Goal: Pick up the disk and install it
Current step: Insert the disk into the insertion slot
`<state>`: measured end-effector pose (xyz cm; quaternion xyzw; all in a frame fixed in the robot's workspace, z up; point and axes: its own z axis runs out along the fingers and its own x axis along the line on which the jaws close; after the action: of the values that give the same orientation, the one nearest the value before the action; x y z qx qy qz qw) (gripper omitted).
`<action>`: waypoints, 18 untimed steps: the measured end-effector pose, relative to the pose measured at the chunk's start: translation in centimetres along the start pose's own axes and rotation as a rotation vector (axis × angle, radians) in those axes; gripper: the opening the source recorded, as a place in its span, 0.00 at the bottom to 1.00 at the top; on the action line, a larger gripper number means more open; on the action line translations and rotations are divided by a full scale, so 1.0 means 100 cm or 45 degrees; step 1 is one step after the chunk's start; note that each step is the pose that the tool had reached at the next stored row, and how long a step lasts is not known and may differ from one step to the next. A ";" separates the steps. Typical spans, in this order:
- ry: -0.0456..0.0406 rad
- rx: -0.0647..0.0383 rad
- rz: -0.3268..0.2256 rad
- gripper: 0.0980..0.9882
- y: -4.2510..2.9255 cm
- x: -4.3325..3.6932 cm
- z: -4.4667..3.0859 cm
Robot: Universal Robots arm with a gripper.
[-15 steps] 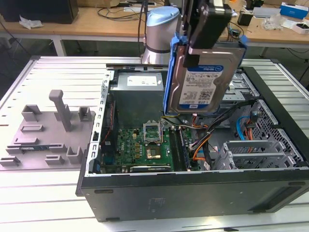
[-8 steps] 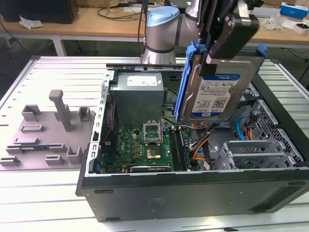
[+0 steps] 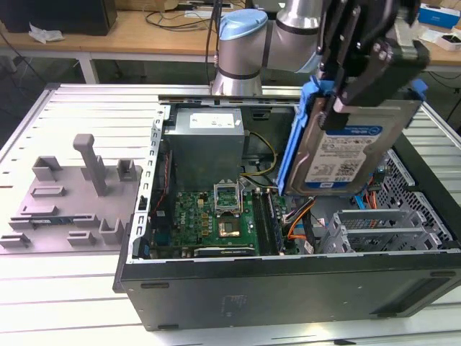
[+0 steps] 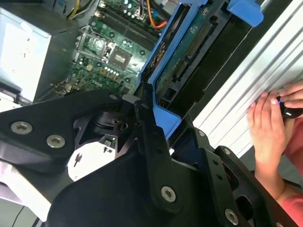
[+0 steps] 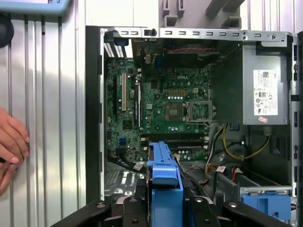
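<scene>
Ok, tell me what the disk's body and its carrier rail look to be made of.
The disk: body looks like bare silver metal with a dull sheen, under a paper-like white-and-blue label. The carrier rail: probably moulded plastic, uniform matte blue.

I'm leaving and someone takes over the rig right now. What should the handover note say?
Gripper: shut on the disk, fingers clamped at its upper end.
Disk: in the air, standing steeply on end over the open computer case, near the grey drive cage.
Done: pick-up.
Left: the disk is not yet seated in the cage.
Caution: a person's hand is beside the case.
</scene>
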<state>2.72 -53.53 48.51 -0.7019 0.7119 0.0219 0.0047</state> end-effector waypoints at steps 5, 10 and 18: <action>0.000 0.000 0.000 0.30 -0.0133 0.0081 0.0016; 0.000 0.000 0.000 0.30 -0.0437 0.0116 0.0046; 0.000 0.000 0.000 0.30 -0.0817 0.0152 0.0098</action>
<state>10.84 -55.13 47.28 -0.7019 0.7119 0.0219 0.0048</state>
